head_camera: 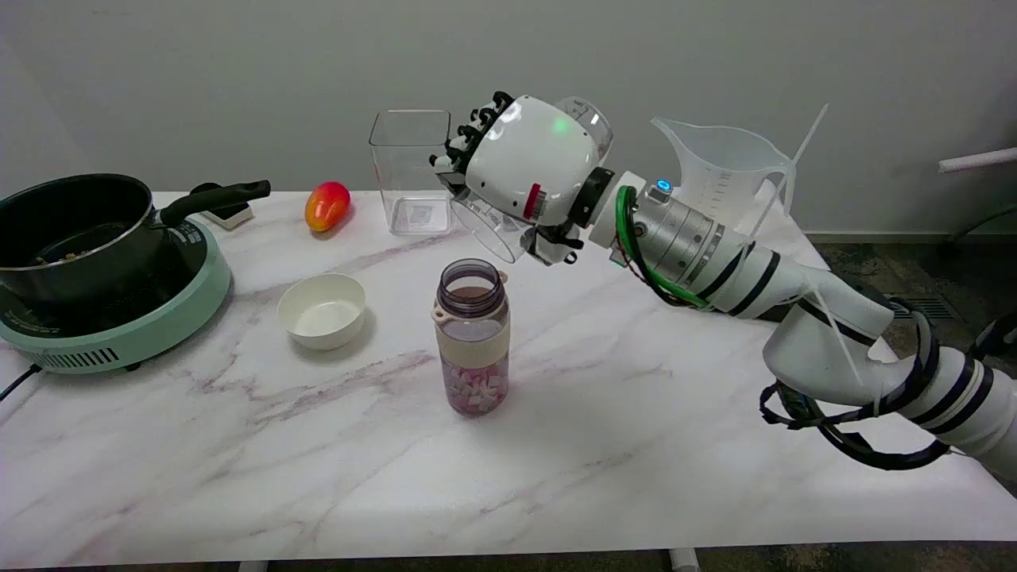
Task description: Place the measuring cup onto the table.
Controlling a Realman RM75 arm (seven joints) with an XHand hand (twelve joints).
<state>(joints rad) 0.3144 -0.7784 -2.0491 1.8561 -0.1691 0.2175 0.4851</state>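
My right hand (528,167) hangs in the air above the back middle of the marble table (636,445) and grips a clear plastic measuring cup (489,232). The cup is tipped steeply, its mouth pointing down and to the left, its base showing behind the hand at the upper right. The fingers wrap around its far side and the hand hides most of its wall. Its mouth hovers just above and behind an open bottle (473,342) holding pink and white cubes. I cannot tell whether anything is in the cup.
A graduated clear jug (719,171) stands at the back right behind my forearm. A square clear container (411,171), a mango (326,205), a white bowl (322,311), and a black pot (75,226) on a green cooker (135,322) occupy the left and back.
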